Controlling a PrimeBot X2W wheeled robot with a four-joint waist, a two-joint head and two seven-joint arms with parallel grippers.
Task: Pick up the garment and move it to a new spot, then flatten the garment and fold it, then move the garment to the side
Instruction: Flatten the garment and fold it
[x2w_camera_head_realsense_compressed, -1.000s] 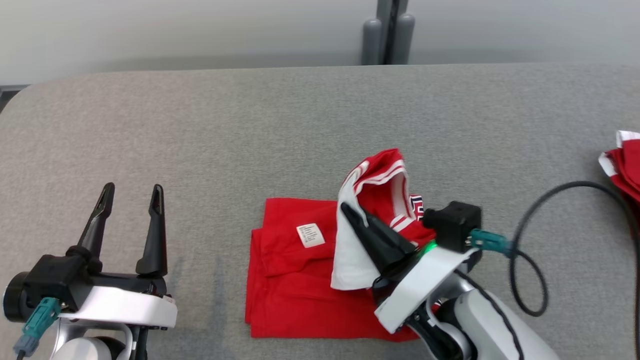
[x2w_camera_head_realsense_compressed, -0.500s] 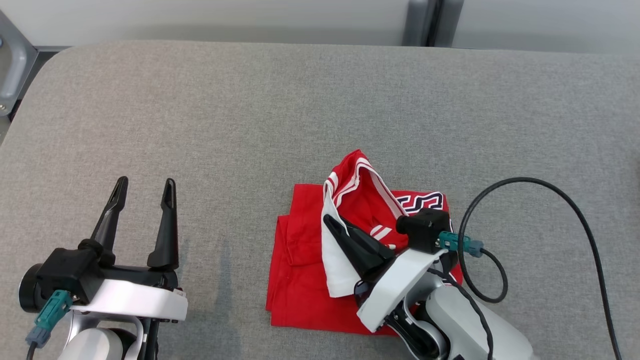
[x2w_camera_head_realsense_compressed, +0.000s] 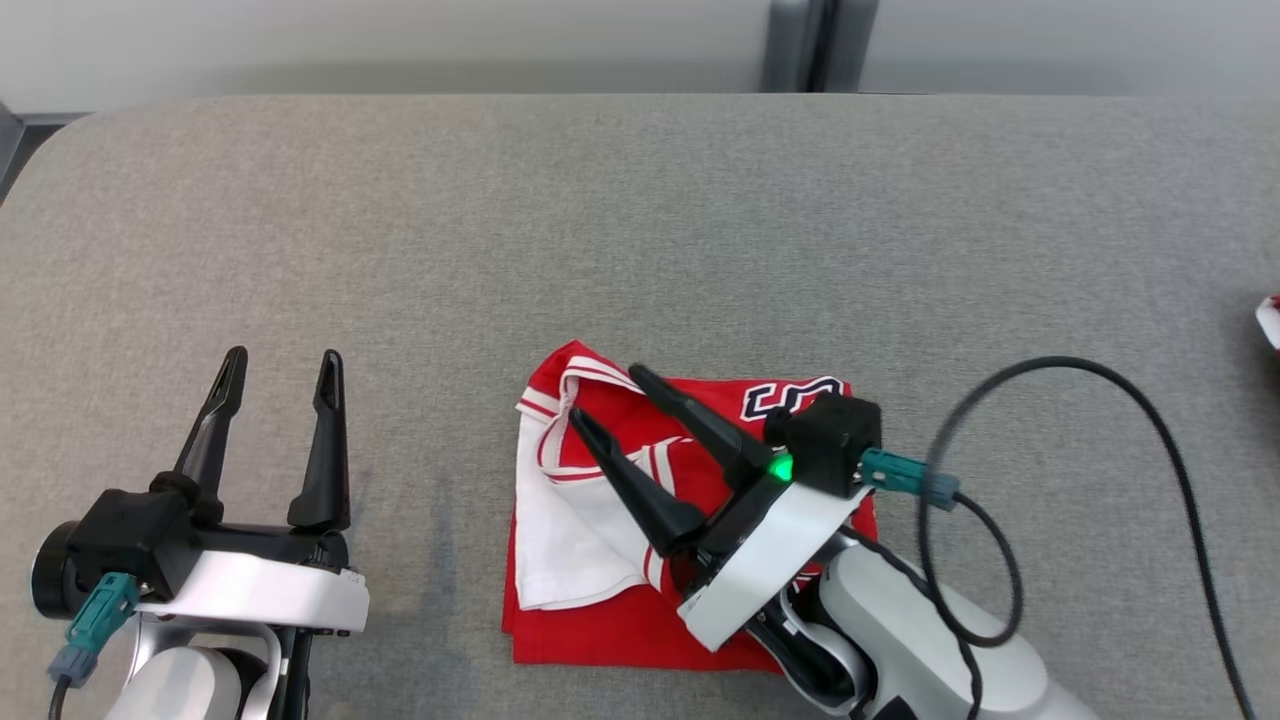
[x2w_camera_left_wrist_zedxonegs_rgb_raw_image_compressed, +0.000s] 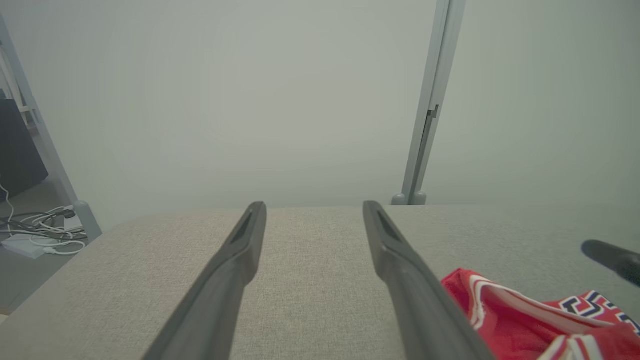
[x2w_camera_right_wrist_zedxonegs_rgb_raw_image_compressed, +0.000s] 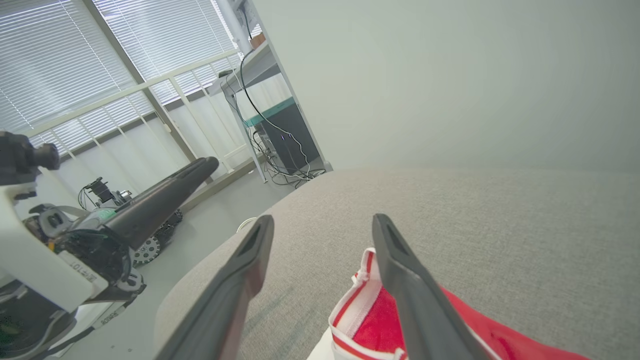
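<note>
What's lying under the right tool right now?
The red garment, folded on the grey table; its white flap with red-striped trim sits below the open right tool. The right arm covers the garment's right part, so its lie there can't be seen.

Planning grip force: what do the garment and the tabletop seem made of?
Garment: soft matte fabric, probably knit jersey; it folds and creases, with striped trim. Tabletop: grey woven cloth covering, matte; weave texture shows.
</note>
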